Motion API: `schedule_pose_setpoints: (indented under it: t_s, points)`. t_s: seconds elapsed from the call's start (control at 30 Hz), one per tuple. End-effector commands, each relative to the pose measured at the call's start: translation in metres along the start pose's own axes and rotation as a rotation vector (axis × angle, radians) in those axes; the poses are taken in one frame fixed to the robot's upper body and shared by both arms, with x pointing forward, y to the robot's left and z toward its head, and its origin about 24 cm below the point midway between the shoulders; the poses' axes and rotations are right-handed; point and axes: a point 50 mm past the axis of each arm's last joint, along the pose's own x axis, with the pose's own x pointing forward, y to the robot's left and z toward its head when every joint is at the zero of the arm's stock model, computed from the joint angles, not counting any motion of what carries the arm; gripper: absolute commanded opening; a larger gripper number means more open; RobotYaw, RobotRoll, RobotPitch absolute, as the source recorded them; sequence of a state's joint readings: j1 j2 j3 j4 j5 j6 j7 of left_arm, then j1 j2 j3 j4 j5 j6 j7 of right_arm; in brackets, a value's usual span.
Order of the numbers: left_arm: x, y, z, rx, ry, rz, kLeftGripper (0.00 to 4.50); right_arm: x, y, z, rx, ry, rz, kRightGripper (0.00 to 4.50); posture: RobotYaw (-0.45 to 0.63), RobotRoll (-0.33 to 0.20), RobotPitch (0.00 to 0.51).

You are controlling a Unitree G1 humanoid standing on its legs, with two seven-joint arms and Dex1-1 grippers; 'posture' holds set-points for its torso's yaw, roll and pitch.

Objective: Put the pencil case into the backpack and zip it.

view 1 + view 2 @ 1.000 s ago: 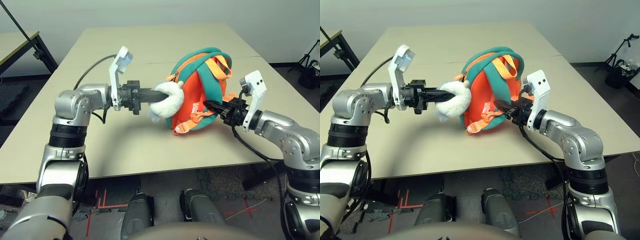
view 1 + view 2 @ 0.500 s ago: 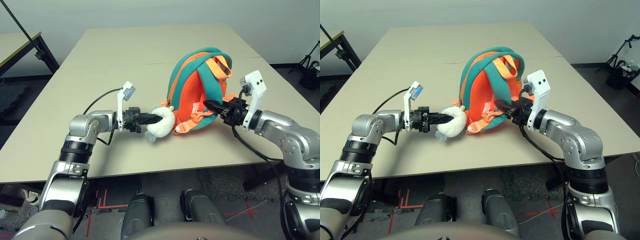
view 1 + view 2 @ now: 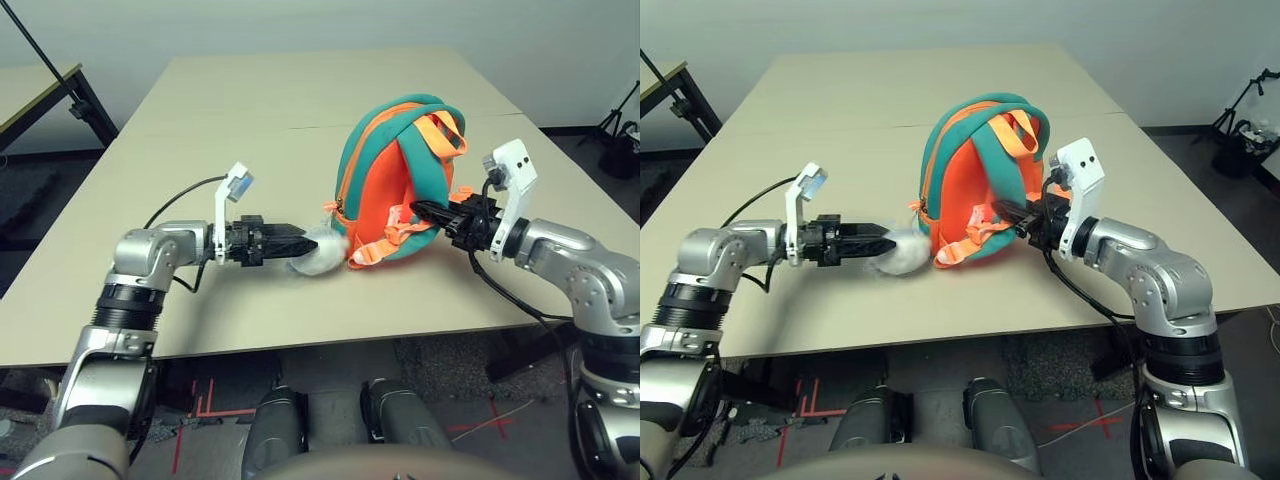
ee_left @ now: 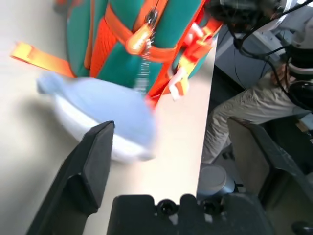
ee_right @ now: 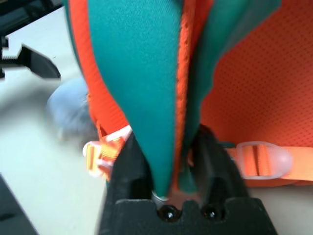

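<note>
Apparently the job is close to its end, though one big question remains: I cannot tell whether the pencil case is inside the backpack (image 3: 375, 190), which stands upright on the counter (image 3: 250, 320), its body full and rounded. The orange zipper (image 3: 352, 165) looks closed along the side facing the left arm, and its zipper pull (image 4: 138, 40) sits low near that side's bottom corner, so I judge the zipping done or very nearly so.

The left gripper (image 4: 171, 128) has its fingers spread wide with nothing between them. Just beyond them is the blurred plush toy (image 4: 107, 112), joined to the zipper pull by a coiled cord (image 4: 142, 73). The right gripper (image 5: 168, 137) is at the teal shoulder strap (image 5: 139, 88), which runs into it; I cannot tell how far open it is or whether it has a firm hold.

What seems left is checking that the zipper has reached its end, freeing the strap and drawing both arms clear.
</note>
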State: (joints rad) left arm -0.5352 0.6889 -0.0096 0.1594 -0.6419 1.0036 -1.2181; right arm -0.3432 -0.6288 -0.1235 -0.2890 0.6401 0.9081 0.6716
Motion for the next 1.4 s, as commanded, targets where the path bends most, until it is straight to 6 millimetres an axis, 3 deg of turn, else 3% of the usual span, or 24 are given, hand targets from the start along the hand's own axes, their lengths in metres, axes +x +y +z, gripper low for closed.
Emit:
schedule_pose_setpoints:
  t_s: [0.03, 0.17, 0.2, 0.33, 0.43, 0.73, 1.0, 1.13, 1.4]
  points:
    - [-0.013, -0.009, 0.01, 0.043, -0.032, 0.006, 4.5, -0.015, -0.001, 0.012, -0.008, -0.018, 0.046, 2.85, -0.16, 0.0, 0.005]
    - [-0.028, -0.01, 0.014, 0.048, -0.065, 0.045, 4.5, -0.036, -0.001, 0.023, -0.016, 0.001, 0.118, 4.33, -0.15, 0.0, 0.004]
    - [-0.031, -0.011, 0.015, 0.053, -0.07, 0.057, 4.5, -0.043, -0.003, 0.028, -0.02, 0.001, 0.119, 4.47, -0.15, 0.0, 0.004]
    - [-0.043, -0.011, 0.024, 0.071, -0.173, 0.129, 4.5, -0.073, -0.022, 0.045, -0.043, -0.039, 0.08, 4.47, -0.13, 0.0, 0.005]
    - [-0.046, -0.005, 0.025, 0.094, -0.234, 0.213, 4.5, -0.081, -0.047, 0.039, -0.024, -0.038, -0.051, 4.47, -0.12, 0.0, 0.002]
    - [-0.043, 0.033, 0.021, 0.211, -0.487, 0.682, 4.5, -0.063, -0.116, -0.003, 0.079, -0.119, -0.519, 4.47, -0.09, 0.0, 0.005]
    - [-0.045, 0.062, 0.003, 0.307, -0.588, 1.105, 4.5, -0.038, -0.142, -0.024, 0.081, -0.161, -0.725, 4.47, -0.08, 0.0, 0.012]
    - [-0.048, 0.072, -0.017, 0.416, -0.508, 1.31, 4.5, -0.031, -0.15, -0.032, 0.097, -0.189, -0.843, 4.47, -0.08, 0.0, 0.016]
    - [-0.051, 0.08, -0.046, 0.39, -0.517, 1.511, 4.5, -0.032, -0.155, -0.05, 0.092, -0.233, -1.044, 4.47, -0.1, 0.0, 0.035]
